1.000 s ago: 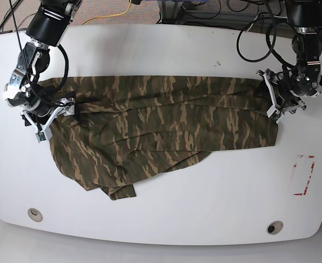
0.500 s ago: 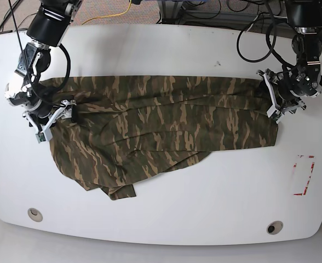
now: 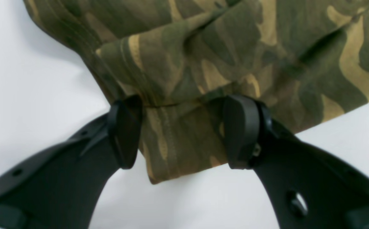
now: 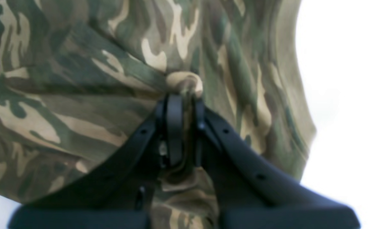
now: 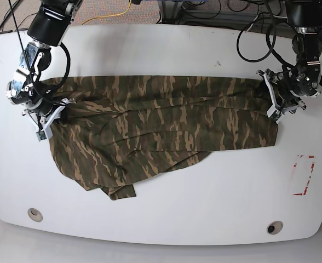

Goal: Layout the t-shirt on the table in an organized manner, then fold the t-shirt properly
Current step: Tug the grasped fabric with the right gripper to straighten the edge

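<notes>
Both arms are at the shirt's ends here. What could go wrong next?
The left pincer stands open around the t-shirt edge, so a pull by the shut right pincer could drag the cloth free. The bunched lower flap may stay folded under, spoiling the layout on the table.

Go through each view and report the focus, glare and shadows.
Base view: sharp and evenly lit, soft sheen on the table. Left wrist view: the shirt is fairly sharp, the left tool is blurred, and a faint shadow lies on the table. Right wrist view: blurred throughout, the table blown out white at right, around the right tool.
</notes>
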